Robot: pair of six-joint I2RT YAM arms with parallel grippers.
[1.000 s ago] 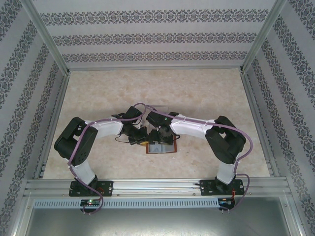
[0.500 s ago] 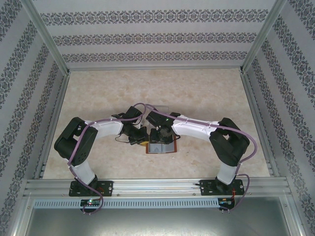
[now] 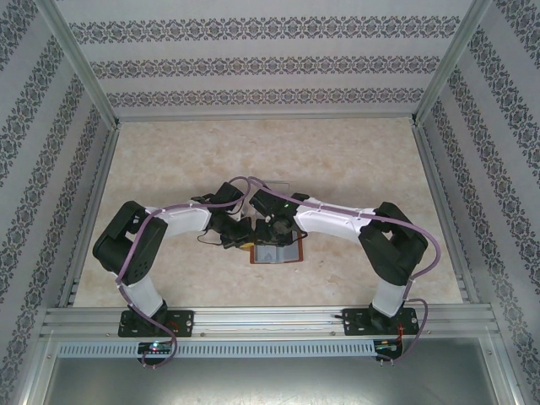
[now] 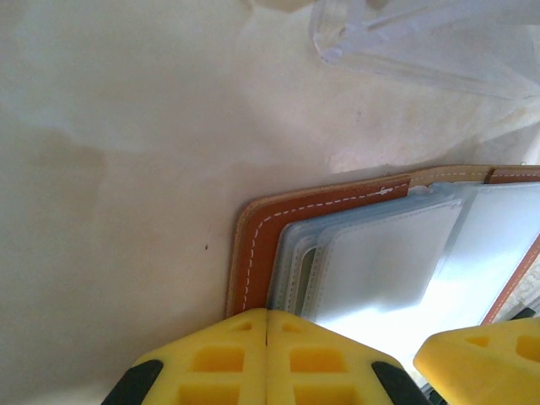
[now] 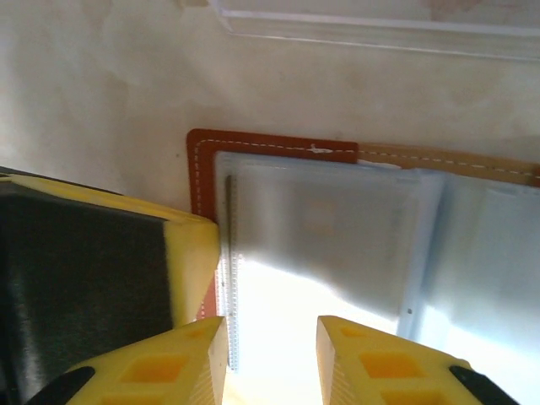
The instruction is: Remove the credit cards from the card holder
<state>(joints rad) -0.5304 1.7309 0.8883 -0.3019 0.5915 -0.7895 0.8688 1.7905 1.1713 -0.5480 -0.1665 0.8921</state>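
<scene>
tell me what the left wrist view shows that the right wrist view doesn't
Left wrist: the left jaws pressed shut together by the wallet's stitched edge, and the clear tray's rounded corner. Right wrist: the right jaws standing apart over a pale pocket, with the tray's straight edge along the top. Both: the open brown wallet with white stitching, its see-through pockets, the tray beyond it, and the pale table.
</scene>
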